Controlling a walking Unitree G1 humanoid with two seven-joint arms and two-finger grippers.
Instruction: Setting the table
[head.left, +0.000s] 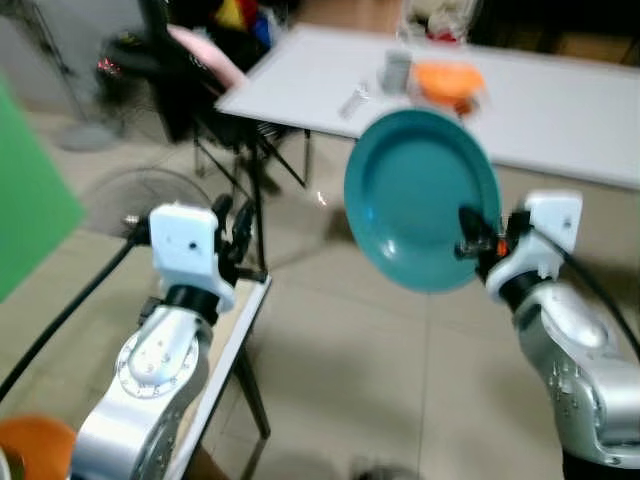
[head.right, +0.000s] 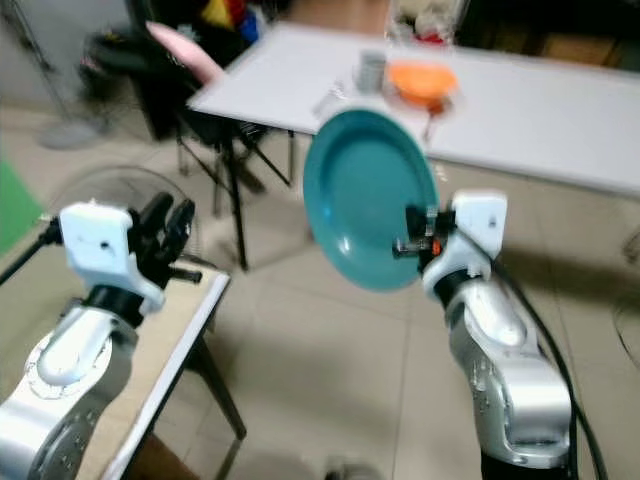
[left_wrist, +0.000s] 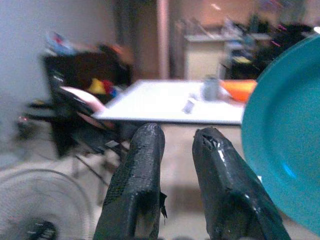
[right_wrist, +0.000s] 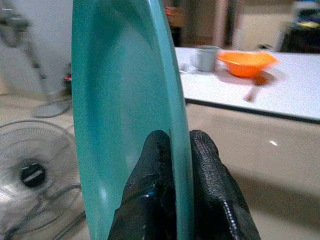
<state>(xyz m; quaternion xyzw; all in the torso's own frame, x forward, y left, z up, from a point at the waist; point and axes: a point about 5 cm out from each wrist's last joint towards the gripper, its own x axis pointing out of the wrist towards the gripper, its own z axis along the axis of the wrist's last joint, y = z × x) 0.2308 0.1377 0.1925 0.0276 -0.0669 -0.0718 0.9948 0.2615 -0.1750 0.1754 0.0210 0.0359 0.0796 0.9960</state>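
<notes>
My right gripper (head.left: 468, 232) is shut on the rim of a teal plate (head.left: 420, 195), holding it on edge in the air above the tiled floor. In the right wrist view the plate (right_wrist: 125, 100) stands upright with its rim pinched between the black fingers (right_wrist: 150, 190). Ahead stands a white table (head.left: 560, 100) with an orange bowl (head.left: 447, 78), a grey cup (head.left: 397, 70) and a small utensil (head.left: 354, 101) on it. My left gripper (head.left: 232, 225) is raised at the left with nothing in it, its fingers (left_wrist: 142, 175) close together with a narrow gap.
A small table edge (head.left: 235, 330) lies under my left arm, with an orange object (head.left: 35, 445) at the lower left. A floor fan (head.left: 130, 200) and a dark chair with a pink item (head.left: 200, 60) stand left of the white table. A green panel (head.left: 30, 200) is at far left.
</notes>
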